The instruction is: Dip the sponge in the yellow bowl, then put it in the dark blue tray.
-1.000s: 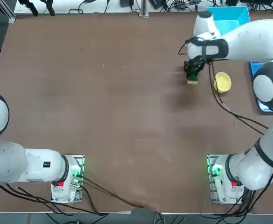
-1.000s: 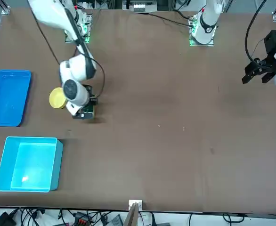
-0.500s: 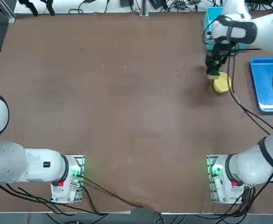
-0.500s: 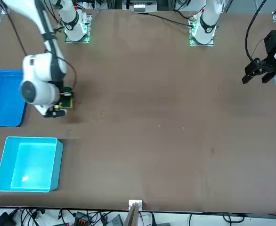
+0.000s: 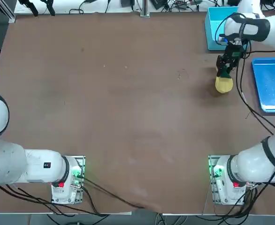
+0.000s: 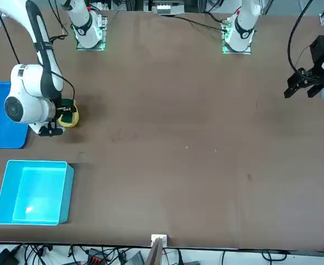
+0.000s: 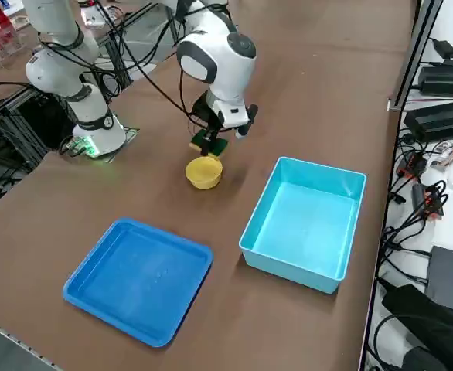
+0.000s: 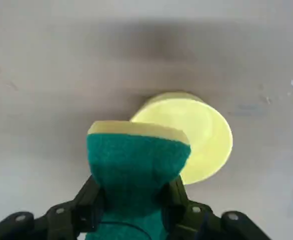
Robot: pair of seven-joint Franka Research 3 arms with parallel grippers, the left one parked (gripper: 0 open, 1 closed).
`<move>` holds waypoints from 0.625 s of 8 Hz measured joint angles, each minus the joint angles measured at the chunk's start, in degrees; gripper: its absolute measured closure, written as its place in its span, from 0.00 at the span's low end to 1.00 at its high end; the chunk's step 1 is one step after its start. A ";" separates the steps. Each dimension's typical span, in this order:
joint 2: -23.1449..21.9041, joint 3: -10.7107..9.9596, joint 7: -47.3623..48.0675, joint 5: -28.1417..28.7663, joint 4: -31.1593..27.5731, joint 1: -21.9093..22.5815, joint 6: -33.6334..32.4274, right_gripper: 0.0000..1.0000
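Pinching the sponge (image 8: 134, 162), the right gripper (image 8: 134, 197) hovers near the yellow bowl (image 8: 201, 135)

Green-and-yellow sponge (image 8: 134, 165), pinched in tool (image 8: 134, 200), near yellow bowl (image 8: 199, 137); dark blue tray (image 7: 140, 280) apart

You can read no text, label, brand, number or sign anywhere in these views; whatever small markings there may be on the equipment around the surface are too small for you to make out.
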 joint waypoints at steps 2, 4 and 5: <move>1.38 -0.01 -0.71 0.00 -0.10 -2.40 -1.09 0.40; 3.05 0.00 -1.10 0.00 -0.13 -3.17 -1.14 0.41; 3.87 0.03 -1.12 0.00 -0.13 -3.20 -1.04 0.41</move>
